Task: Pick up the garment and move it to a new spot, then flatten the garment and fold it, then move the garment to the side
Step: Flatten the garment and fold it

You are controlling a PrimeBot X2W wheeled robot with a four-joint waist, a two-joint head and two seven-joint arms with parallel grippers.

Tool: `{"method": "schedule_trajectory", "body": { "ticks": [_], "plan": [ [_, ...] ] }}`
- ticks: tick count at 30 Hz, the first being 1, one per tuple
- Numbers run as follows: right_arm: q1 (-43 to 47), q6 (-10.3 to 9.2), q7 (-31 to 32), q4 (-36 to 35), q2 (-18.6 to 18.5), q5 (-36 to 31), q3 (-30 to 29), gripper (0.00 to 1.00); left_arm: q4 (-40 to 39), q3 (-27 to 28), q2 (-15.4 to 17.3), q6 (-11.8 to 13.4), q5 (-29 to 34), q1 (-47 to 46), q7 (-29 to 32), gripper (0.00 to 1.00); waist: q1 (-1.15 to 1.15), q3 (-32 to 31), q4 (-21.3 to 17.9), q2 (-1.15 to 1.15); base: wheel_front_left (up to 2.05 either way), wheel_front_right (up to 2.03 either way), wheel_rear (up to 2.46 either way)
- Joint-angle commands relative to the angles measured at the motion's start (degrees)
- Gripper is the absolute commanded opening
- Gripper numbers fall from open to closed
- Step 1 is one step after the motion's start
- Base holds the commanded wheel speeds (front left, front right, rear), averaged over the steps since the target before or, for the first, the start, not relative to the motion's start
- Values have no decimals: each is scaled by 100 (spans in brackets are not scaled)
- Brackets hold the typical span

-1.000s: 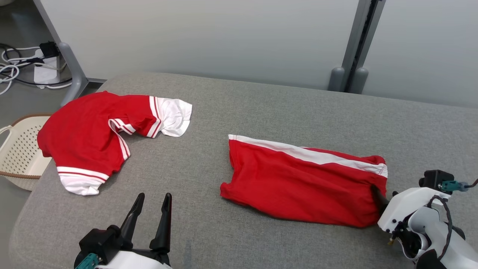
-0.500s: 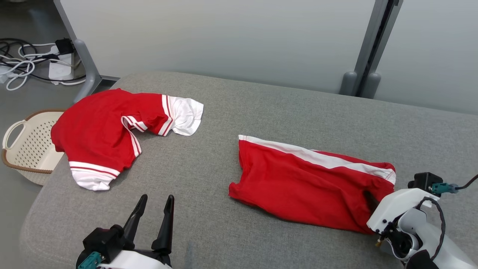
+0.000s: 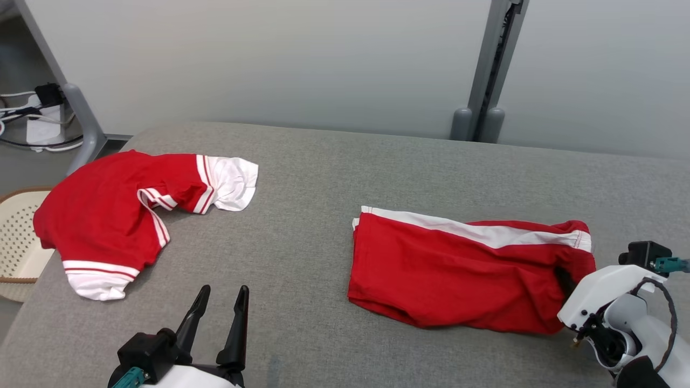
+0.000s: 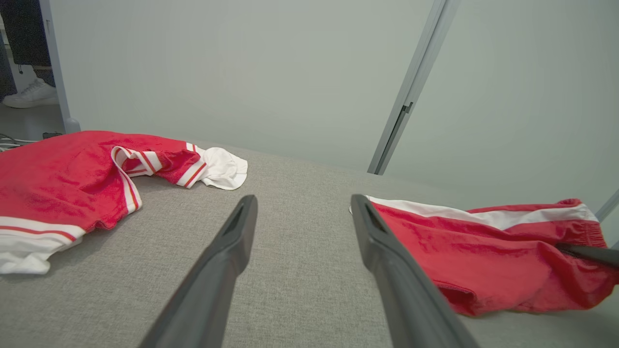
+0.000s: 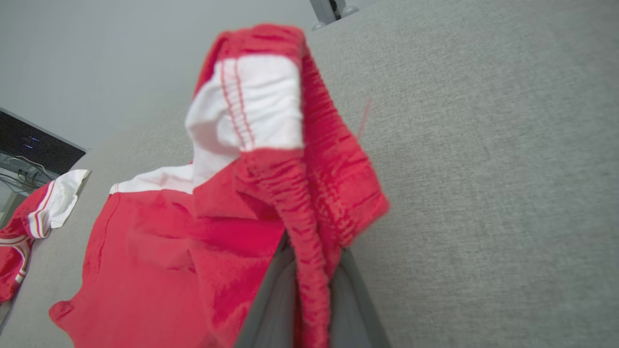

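Red white-striped shorts (image 3: 458,275) lie lower right in the head view, one of two garments on the grey worktop (image 3: 323,178). Left wrist view: left gripper (image 4: 303,199), fingers spread; one white shoe (image 4: 29,94) upper left. Right wrist view: right gripper (image 5: 314,246), fingers pinching the waistband (image 5: 271,106).

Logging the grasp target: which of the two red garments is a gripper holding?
The red shorts with the white side stripe: the right gripper is shut on them. The red shirt lies untouched.
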Motion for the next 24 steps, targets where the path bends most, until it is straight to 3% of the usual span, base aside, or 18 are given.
{"method": "schedule_trajectory", "body": {
  "ticks": [1, 12, 24],
  "plan": [
    [42, 2, 73, -59, -106, 62, 34, 0, -9, 34, 6, -13, -9, 7, -1, 100, 0, -17, -127, 0, 0, 0, 0],
    [-180, 2, 641, -570, -537, 268, 294, 0, 57, 27, -22, -50, 28, -54, -1, 100, 0, -40, -357, 0, 0, 0, 0],
    [-287, 2, 1353, -1266, 262, 1239, 12, 0, 177, -34, -72, -90, 16, -56, -1, 100, 0, -105, -44, 0, 0, 0, 0]
  ]
}}
